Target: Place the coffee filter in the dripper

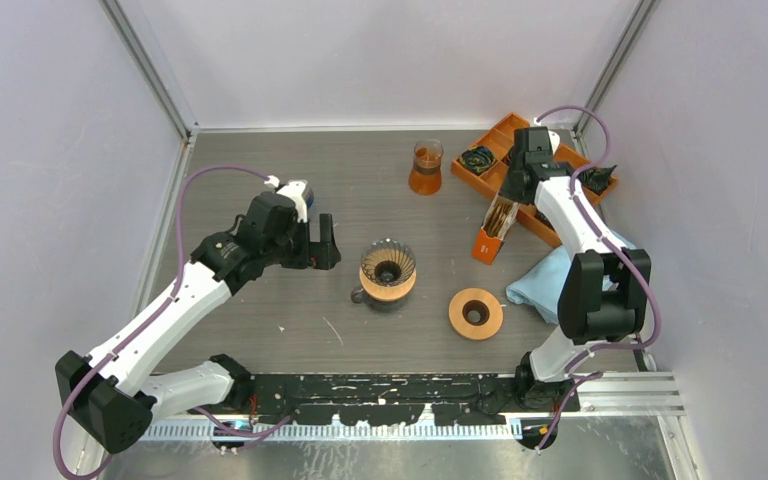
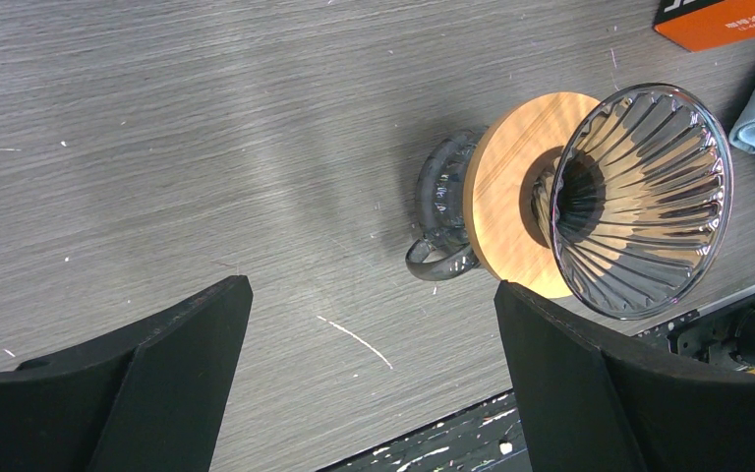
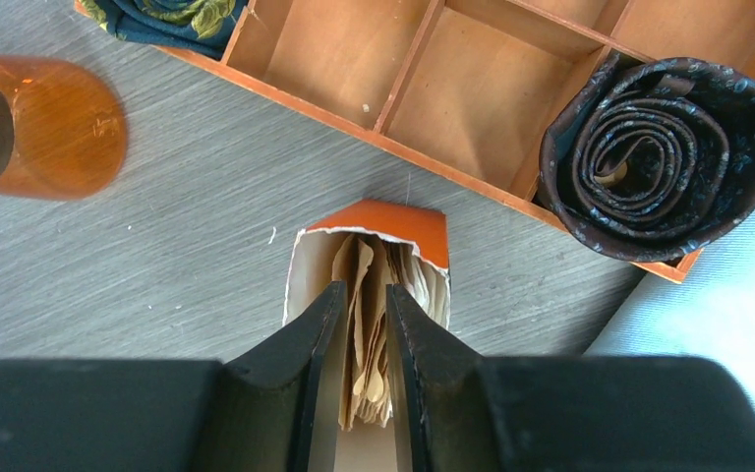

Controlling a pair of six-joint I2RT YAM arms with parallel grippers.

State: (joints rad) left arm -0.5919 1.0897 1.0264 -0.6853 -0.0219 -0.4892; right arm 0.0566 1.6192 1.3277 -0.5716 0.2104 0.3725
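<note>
so the right gripper (image 3: 364, 289) is down inside the torn-open orange box (image 3: 393, 221) with its jaws closing on a coffee filter (image 3: 421, 285), while the left gripper (image 2: 371, 290) hangs, jaws wide apart, beside the dripper (image 1: 388, 267) mid-desk (image 1: 290, 330)

Top external: high above and behind the near edge of the desk (image 1: 290, 200), looking down over all of it, far off. Left wrist: looks down past the left end effector (image 2: 372, 295), close on the dripper (image 2: 639, 197) at desk centre, shared with top. Right wrist: steeply down past the right end effector (image 3: 365, 290), very close on the orange box (image 3: 393, 221) of coffee filters (image 3: 423, 290) beside the tray (image 3: 405, 74) near the far right corner; top shares both, left wrist clips the box's corner.
</note>
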